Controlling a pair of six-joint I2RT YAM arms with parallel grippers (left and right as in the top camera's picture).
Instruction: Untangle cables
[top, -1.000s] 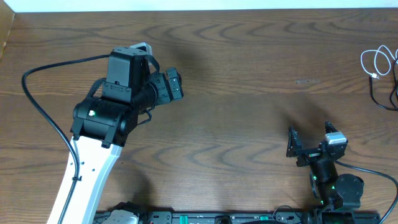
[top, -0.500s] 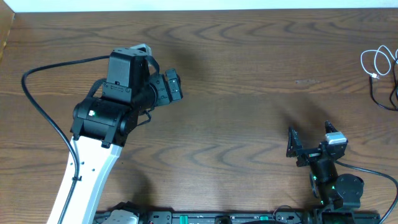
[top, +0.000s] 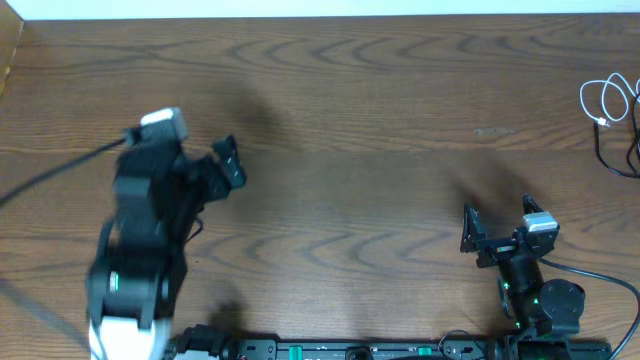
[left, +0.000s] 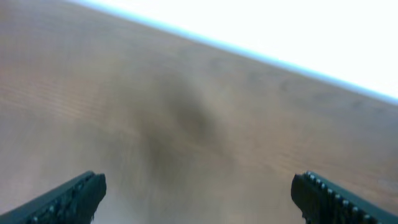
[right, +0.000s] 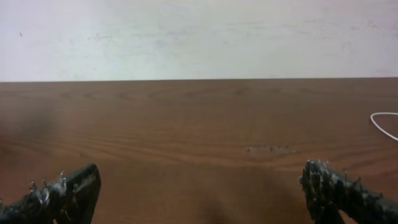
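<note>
- A dark wood-grain table is filling nearly the whole overhead view, its grain running across in long wavy bands.
- A plain white wall is rising behind the table's far edge in the right wrist view.
- Soft light is falling from above, leaving a faint, blurred shadow on the wood.
- A small pale scuff is showing on the tabletop toward the far right.

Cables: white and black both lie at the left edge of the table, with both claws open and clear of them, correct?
No, one detail is off. The overhead view shows the white cable and black cable at the right edge of the table, not the left. The rest holds: left claw and right claw are open and clear of them.
</note>
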